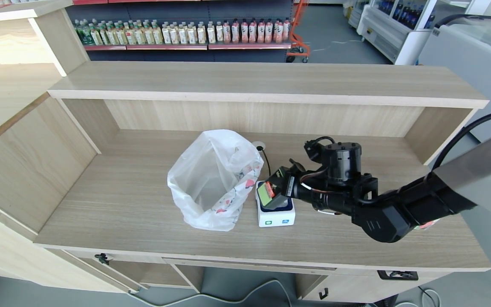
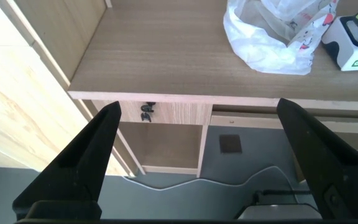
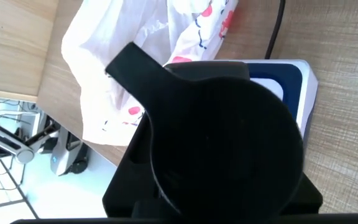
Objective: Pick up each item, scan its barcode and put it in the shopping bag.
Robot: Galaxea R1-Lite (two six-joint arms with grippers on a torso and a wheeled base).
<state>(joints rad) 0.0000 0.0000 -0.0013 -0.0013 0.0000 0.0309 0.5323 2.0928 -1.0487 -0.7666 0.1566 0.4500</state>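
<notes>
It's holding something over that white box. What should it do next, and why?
Probably, once scanned, carry it left over the open shopping bag: the right end effector holds a small item just above the scanner, beside the bag.

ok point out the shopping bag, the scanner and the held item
shopping bag (image 1: 231,201), head view, printed plastic side
scanner (image 1: 276,218), head view, white front face
held item (image 1: 265,194), head view, its green face

Counter (image 1: 122,200): pale wood-grain, matt, smooth. Shopping bag (image 1: 211,187): thin translucent plastic, crinkled, slight sheen. Scanner (image 1: 276,218): smooth glossy white plastic casing. Item (image 1: 265,194) held in right gripper (image 1: 272,189): smooth printed packaging, material not determinable.
</notes>
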